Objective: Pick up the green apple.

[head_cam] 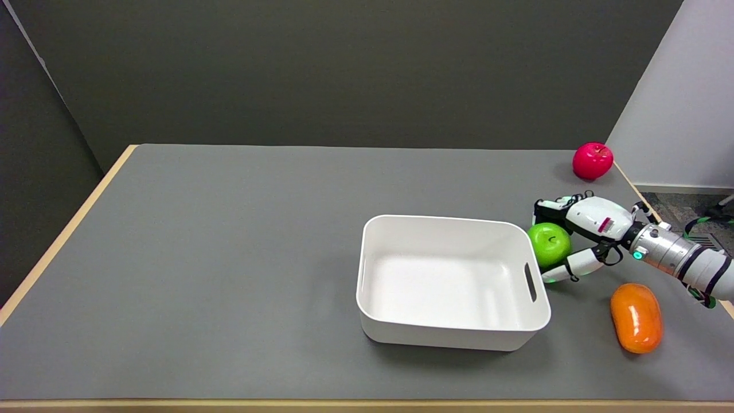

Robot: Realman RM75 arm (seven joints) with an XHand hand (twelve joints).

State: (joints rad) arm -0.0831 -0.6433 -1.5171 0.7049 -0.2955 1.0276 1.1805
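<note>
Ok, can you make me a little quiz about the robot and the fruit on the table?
1. True or false: the green apple lies inside the white bin.
2. Which fruit is farthest from the camera? A) the orange fruit B) the red apple C) the green apple
3. Fill in: the right hand has its fingers around the ____ apple.

Key
1. False. It sits just outside the bin's right wall.
2. B. The red apple rests near the table's far right corner.
3. green. Whether it is lifted off the table cannot be told.
</note>
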